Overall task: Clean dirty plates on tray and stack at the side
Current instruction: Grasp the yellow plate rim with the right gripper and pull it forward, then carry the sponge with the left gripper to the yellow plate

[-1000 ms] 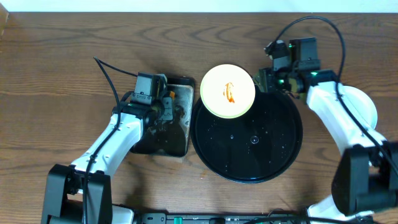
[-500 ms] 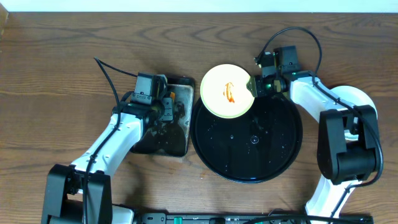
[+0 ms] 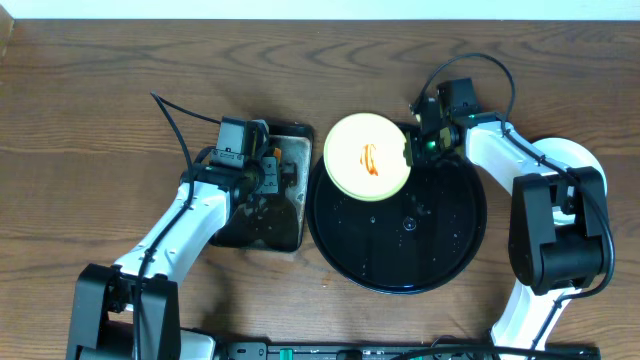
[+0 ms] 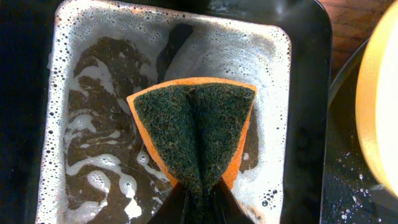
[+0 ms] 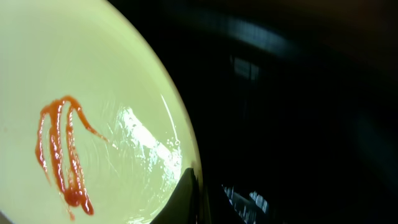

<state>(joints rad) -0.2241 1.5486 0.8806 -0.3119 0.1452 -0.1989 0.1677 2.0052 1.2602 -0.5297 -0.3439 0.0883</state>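
A pale yellow plate (image 3: 368, 157) with an orange-red sauce smear (image 5: 62, 149) sits over the far left rim of the glossy black tray (image 3: 430, 240). My right gripper (image 3: 412, 148) is shut on the plate's right rim, one dark finger (image 5: 189, 193) lying on the plate's face (image 5: 81, 74). My left gripper (image 3: 268, 175) is shut on a folded sponge (image 4: 196, 134), green side up with orange edges, held over soapy water. A pale plate (image 3: 585, 170) lies on the table at the far right, partly hidden by the right arm.
A rectangular black pan (image 3: 285, 225) of foamy water (image 4: 81, 93) stands just left of the tray, their rims nearly touching. The wet tray floor (image 5: 298, 124) shows beside the yellow plate. Cables loop above both arms.
The right gripper swung in and shut on the yellow plate's right rim, and the plate shifted slightly toward the tray's middle. The left arm and sponge stayed put.
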